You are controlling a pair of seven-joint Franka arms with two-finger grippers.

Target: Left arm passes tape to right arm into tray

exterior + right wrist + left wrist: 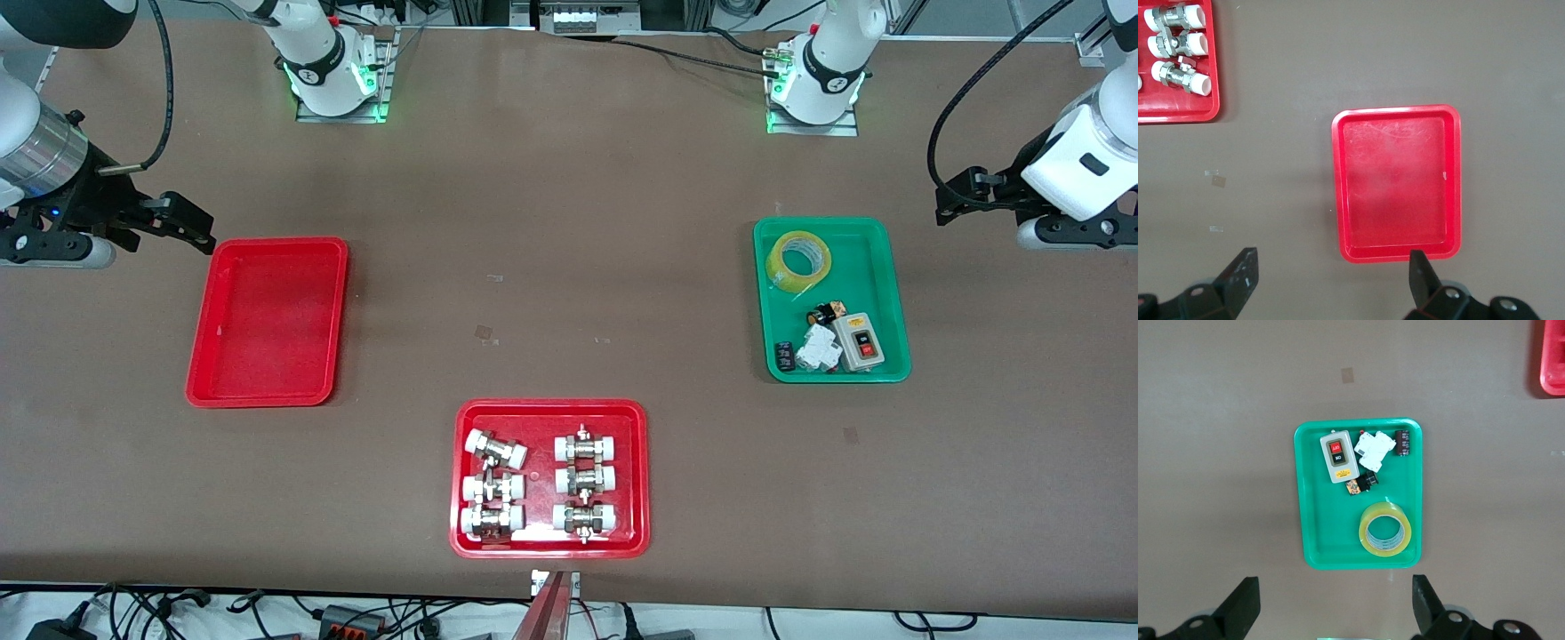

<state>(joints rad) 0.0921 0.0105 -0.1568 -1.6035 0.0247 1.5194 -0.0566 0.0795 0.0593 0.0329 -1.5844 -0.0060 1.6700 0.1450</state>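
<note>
Tape [798, 260] in green tray [892, 293], both tools [1335, 607] [1331, 280] spread, aloft.

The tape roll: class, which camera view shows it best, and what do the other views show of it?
The left wrist view: the tape appears large, from above, unobstructed in the green tray. The front view shows it smaller. The right wrist view does not show it.

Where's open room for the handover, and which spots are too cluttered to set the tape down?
The plain red tray holds nothing. Bare tabletop spans between it and the green tray, farther from the camera than the fittings tray. Crowded: the green tray, with the tape, switch box and breaker. Left gripper and right gripper hang open.
</note>
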